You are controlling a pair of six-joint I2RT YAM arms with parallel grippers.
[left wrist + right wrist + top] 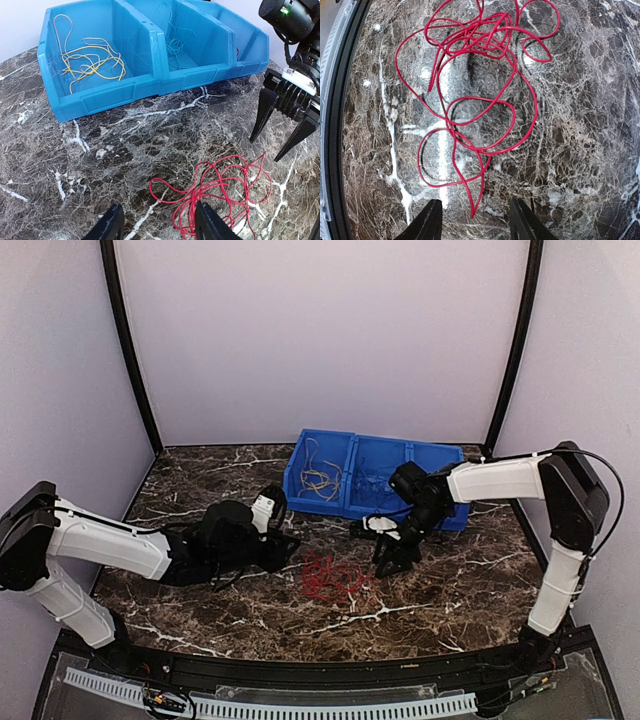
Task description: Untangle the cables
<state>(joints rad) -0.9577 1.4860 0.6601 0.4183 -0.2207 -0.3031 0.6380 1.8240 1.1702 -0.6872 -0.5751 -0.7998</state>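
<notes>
A tangle of red cable [328, 578] lies on the marble table between my two grippers. It also shows in the left wrist view [212, 187] and the right wrist view [470, 37]. Yellow wires [320, 481] [92, 62] lie in the left compartment of the blue bin [300, 496] [115, 97]. Thin blue wires [368, 483] [175, 42] lie in its middle compartment. My left gripper [283, 550] [159, 225] is open and empty at the tangle's left edge. My right gripper [393, 558] [475, 222] is open and empty just right of the tangle, fingers pointing down; it also shows in the left wrist view [268, 147].
The bin stands at the back of the table, just behind my right arm's wrist. The dark marble table [200, 480] ends at a black rail [300, 670] in front. Grey walls enclose the back and both sides.
</notes>
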